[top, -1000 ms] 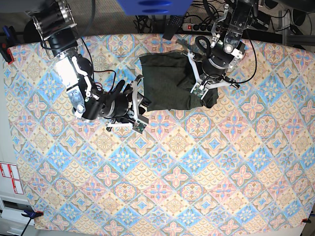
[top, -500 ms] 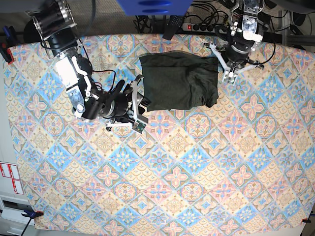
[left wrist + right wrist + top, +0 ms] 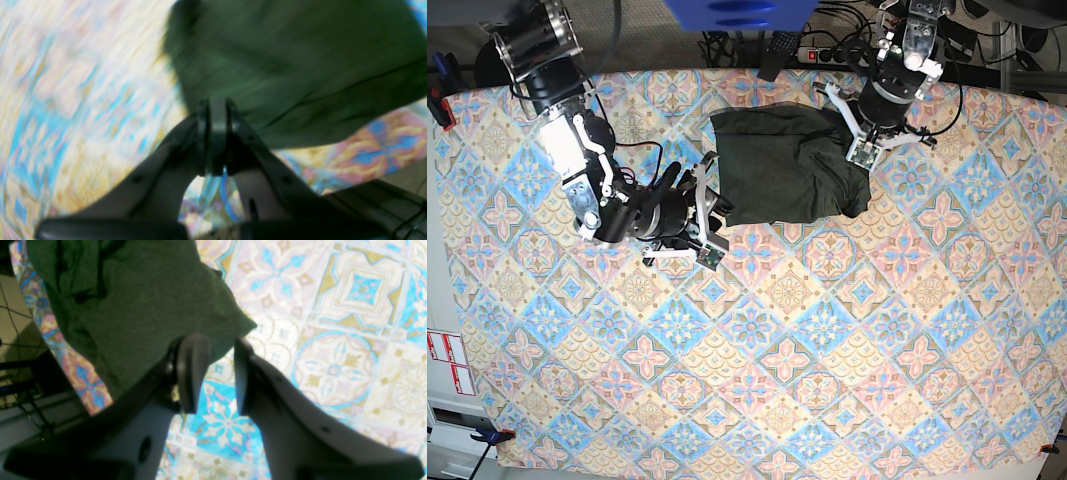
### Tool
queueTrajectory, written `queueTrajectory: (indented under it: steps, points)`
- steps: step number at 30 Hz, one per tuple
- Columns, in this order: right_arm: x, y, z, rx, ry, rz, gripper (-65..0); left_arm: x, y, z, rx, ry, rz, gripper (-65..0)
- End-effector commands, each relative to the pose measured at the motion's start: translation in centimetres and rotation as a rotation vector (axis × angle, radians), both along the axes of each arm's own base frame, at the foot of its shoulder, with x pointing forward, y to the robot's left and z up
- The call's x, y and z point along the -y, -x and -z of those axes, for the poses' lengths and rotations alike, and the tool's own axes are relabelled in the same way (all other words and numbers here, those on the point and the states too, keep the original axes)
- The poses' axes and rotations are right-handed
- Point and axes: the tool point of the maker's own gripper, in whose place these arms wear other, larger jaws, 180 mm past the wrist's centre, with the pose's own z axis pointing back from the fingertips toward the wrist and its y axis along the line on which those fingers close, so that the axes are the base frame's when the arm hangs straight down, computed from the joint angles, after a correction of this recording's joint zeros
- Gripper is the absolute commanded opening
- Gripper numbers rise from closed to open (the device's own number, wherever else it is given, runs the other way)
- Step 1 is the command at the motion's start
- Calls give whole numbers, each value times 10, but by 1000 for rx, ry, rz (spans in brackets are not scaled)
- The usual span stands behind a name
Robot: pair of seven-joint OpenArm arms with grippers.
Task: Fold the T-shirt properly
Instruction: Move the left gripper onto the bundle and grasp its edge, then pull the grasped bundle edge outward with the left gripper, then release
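Dark olive-green T-shirt (image 3: 789, 165), folded into a compact rectangle, on patterned cloth.

Patterned blue, pink and cream tablecloth (image 3: 757, 380), power strip (image 3: 827, 55) and tangled cables (image 3: 747, 45) behind.

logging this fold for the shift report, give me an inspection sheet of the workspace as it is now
surface: patterned tablecloth in blue, pink and yellow tiles, lying flat.
job's things: dark olive T-shirt folded into a rough rectangle near the far edge, right side bunched.
clutter: nothing seen on the cloth.
grippers: left claw shut, nothing between its fingers, hanging over the shirt's edge; wrist view blurred. Right claw open, empty, beside the shirt's near left corner.
cables: black cables and a power strip beyond the far edge.
surroundings: clamps at the cloth's edges, red-and-white labels at left, blue object at top.
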Motion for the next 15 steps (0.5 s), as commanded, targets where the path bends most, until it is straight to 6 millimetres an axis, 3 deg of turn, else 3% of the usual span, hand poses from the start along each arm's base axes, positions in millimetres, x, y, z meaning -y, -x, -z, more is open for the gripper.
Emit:
queueTrajectory:
  steps: [1, 5, 10, 12, 15]
  points:
    - [-3, -10, -12, 40, -27, -3, -479, 5, -8, -10, 44, 3, 18, -639]
    - [-3, -10, -12, 40, -27, -3, -479, 21, -21, -17, 80, 24, 57, -505]
    - [-3, -10, -13, 41, -28, -3, -479, 40, -25, -19, 103, -4, 128, -278]
    - [-3, -10, -13, 41, -28, -3, -479, 50, -24, -12, 95, -29, 169, -232]
    - [-3, -10, -13, 42, -28, -4, -479, 59, -24, 1, 82, -74, 219, -227]
